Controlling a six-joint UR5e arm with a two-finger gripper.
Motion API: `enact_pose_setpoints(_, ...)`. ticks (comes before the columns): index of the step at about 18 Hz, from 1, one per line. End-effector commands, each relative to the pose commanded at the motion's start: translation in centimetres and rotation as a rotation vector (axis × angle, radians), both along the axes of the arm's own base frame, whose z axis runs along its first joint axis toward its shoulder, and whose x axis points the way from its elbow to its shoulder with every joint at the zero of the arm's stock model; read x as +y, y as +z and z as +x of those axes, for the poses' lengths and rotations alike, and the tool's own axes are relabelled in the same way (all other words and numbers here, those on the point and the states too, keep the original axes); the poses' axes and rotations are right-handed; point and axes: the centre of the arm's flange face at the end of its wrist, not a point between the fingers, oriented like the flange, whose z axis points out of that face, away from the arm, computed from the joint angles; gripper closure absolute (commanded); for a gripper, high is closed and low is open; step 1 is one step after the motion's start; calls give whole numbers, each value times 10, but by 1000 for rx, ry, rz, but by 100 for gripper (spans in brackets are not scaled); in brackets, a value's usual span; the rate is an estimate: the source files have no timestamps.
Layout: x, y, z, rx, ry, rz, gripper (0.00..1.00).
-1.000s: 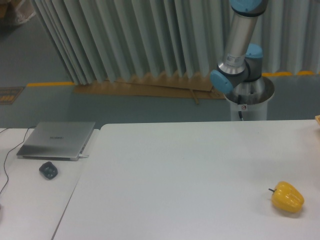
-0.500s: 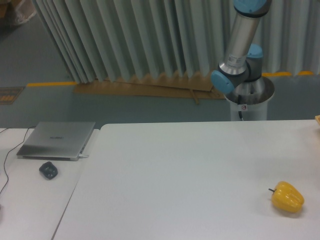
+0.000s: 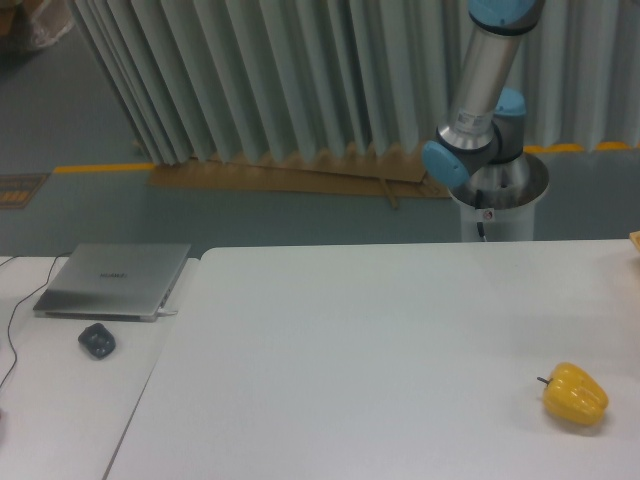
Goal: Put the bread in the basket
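Note:
The bread is out of view, and so is the basket, unless a small tan sliver at the right edge of the table belongs to it; I cannot tell. Only the lower part of the arm shows, rising from its base behind the table and leaving the frame at the top. The gripper is out of the frame.
A glossy yellow bell pepper lies near the front right of the white table. On the left table sit a closed grey laptop and a dark mouse. Pleated curtains hang behind.
The arm's upper segment has leaned slightly to the right. Nothing on the tables has moved.

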Motion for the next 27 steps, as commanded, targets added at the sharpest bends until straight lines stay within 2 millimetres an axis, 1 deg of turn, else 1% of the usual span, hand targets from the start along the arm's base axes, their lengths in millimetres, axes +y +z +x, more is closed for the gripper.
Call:
enact_pose_setpoints(4, -1, 2, 0, 8, -18, 1, 0)
enact_pose_setpoints(7, 6, 6, 3, 13, -28, -2, 0)
enact_pose_setpoints(14, 10, 14, 3, 22, 18, -15, 0)
enact_pose_setpoints(17, 9, 34, 7, 63, 13, -42, 0)
enact_pose_setpoints(18, 11, 36, 9, 71, 4, -72, 0)
enact_pose_setpoints(19, 19, 42, 13, 86, -9, -93, 0)
enact_pose_setpoints(21, 22, 54, 17, 103, 18, -103, 0)
enact_pose_setpoints(24, 24, 59, 20, 108, 22, -104, 0)
enact_pose_setpoints(27, 35, 68, 30, 112, 32, -105, 0)
